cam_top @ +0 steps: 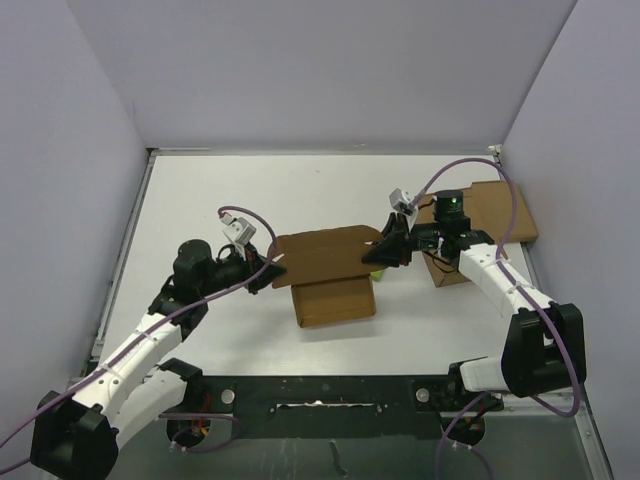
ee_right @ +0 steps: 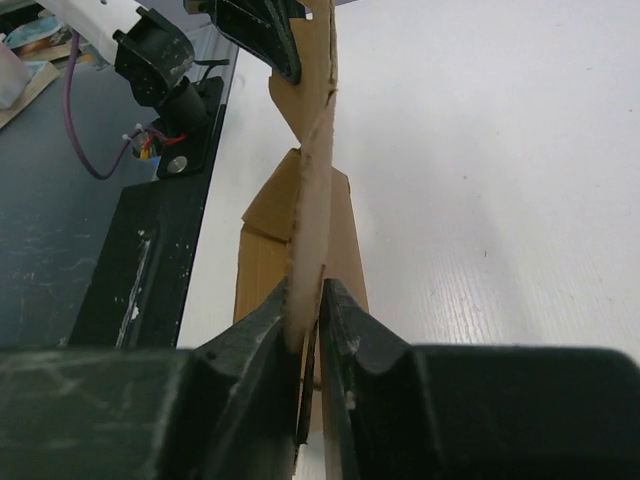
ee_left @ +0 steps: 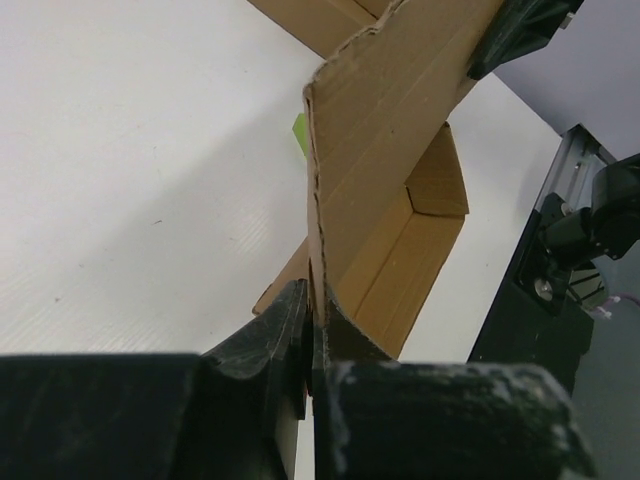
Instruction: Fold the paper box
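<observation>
**Top external.** The paper box [cam_top: 325, 275] is held up over the middle of the white bench [cam_top: 200, 200], between the two arms. It is plain brown cardboard, only half formed. A broad panel with an uneven, die-cut far edge lies toward the back, and a lower rectangular part lies nearer the arm bases. The left claw [cam_top: 272, 268] is clenched on the panel's left edge. The right claw [cam_top: 378, 255] is opening at its right edge. At the far right of the bench lies a larger flat cardboard slab [cam_top: 505, 215]. A squat box [cam_top: 440, 272] shows just beside the right wrist, largely hidden by the arm.

**Left wrist.** The two black fingers [ee_left: 285, 330] of the left claw [ee_left: 313, 330] pinch the thin corrugated edge of the paper box [ee_left: 400, 130]. The panel stands up from the grip, with faint crease lines on its face and a ragged cut rim. Behind it is an open trough with a short end wall folded up. The trough's base hangs above the bench [ee_left: 120, 150]. The right claw [ee_left: 520, 30] is at the panel's far corner.

**Right wrist.** The right claw [ee_right: 305, 320] is slightly open around the same panel, seen edge-on as a pale narrow strip [ee_right: 312, 170]. The left claw [ee_right: 255, 30] holds the strip's far end. Below the strip, the folded lower part of the box hangs above the bench [ee_right: 480, 150].
</observation>
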Robot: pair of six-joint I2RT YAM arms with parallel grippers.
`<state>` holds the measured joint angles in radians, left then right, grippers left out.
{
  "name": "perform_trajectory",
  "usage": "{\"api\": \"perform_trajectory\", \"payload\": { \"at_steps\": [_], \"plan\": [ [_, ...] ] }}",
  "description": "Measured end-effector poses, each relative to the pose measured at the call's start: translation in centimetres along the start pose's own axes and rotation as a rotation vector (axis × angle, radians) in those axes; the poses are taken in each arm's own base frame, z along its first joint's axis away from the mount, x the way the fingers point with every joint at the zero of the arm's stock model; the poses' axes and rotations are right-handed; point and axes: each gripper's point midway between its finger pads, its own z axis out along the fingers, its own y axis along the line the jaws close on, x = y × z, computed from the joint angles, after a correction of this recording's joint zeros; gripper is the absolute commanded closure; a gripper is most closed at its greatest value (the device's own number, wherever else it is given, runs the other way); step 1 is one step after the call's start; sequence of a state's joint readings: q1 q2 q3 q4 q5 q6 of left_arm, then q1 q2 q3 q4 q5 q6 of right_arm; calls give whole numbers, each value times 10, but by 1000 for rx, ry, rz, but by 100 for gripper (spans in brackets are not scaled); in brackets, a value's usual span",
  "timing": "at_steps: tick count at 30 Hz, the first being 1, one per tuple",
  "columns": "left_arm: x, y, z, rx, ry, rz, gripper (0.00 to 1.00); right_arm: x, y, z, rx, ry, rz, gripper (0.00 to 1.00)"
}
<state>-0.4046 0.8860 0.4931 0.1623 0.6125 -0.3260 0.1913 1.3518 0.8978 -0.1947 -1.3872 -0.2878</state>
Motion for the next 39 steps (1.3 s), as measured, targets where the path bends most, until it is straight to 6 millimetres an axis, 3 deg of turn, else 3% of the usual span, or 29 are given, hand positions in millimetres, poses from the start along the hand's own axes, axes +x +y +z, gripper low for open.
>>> {"api": "perform_trajectory", "payload": {
  "at_steps": [6,11,18,25,32,39],
  "plan": [
    [-16,2,-2,-29,6,82,100,2,-6,-1,31,13,17,58],
    [-25,6,-4,-58,21,137,100,-6,-21,-13,92,24,29,52],
    [-17,34,-14,-140,60,116,100,0,-53,-41,279,118,6,41],
    [-17,53,-21,-166,65,62,100,37,-69,-53,319,275,-66,19],
    [-14,56,-24,-173,74,47,100,77,-65,-49,209,414,-207,2],
    [-13,55,-24,-172,79,39,100,122,-57,-41,12,611,-449,1]
  ]
}}
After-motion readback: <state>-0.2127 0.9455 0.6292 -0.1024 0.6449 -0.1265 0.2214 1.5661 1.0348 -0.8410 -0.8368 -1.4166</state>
